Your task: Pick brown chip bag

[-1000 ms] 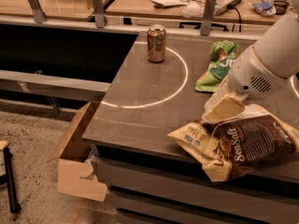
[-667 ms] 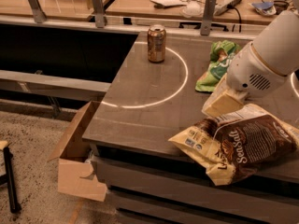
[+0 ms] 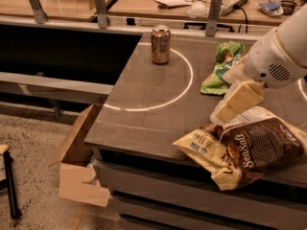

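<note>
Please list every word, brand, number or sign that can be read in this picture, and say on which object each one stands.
"Sea Salt": white script on the brown chip bag.
Small print on that bag's cream-yellow end: too small to read.
Label of the can: blurred, not readable.
Green snack bag: no readable text.
Gripper, just above the brown chip bag: no text seen on it.
</note>
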`<state>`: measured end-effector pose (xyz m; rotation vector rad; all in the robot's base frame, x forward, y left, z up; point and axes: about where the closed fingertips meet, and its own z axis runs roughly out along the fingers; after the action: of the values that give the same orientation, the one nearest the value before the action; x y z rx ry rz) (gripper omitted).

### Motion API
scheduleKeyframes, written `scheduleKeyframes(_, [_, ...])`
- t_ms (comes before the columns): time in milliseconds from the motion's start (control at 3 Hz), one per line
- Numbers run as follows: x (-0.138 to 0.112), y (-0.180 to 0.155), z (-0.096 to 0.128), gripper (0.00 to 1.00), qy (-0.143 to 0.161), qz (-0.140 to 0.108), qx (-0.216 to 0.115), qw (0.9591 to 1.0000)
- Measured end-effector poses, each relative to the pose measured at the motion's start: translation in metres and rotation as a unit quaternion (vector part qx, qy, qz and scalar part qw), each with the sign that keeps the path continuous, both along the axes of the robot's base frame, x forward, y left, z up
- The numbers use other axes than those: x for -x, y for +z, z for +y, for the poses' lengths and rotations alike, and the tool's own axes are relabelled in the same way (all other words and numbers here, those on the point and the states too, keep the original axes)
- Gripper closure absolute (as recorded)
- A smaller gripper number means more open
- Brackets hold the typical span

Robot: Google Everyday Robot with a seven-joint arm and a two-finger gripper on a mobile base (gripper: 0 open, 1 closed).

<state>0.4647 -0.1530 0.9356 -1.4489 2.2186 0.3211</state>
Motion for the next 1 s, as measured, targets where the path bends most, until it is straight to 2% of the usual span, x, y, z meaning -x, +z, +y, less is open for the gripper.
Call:
scheduleKeyframes(333, [-0.001,0.002,-0.034,0.01,0.033,-0.009,-0.003,0.9994])
scheduleKeyframes(667, [0.004,0.003,-0.059,0.0,0.086,0.004,0.005,0.9963])
scheduleKeyframes(1000, [0.003,0.006,-0.067,0.0,0.158,0.016,0.025,0.987])
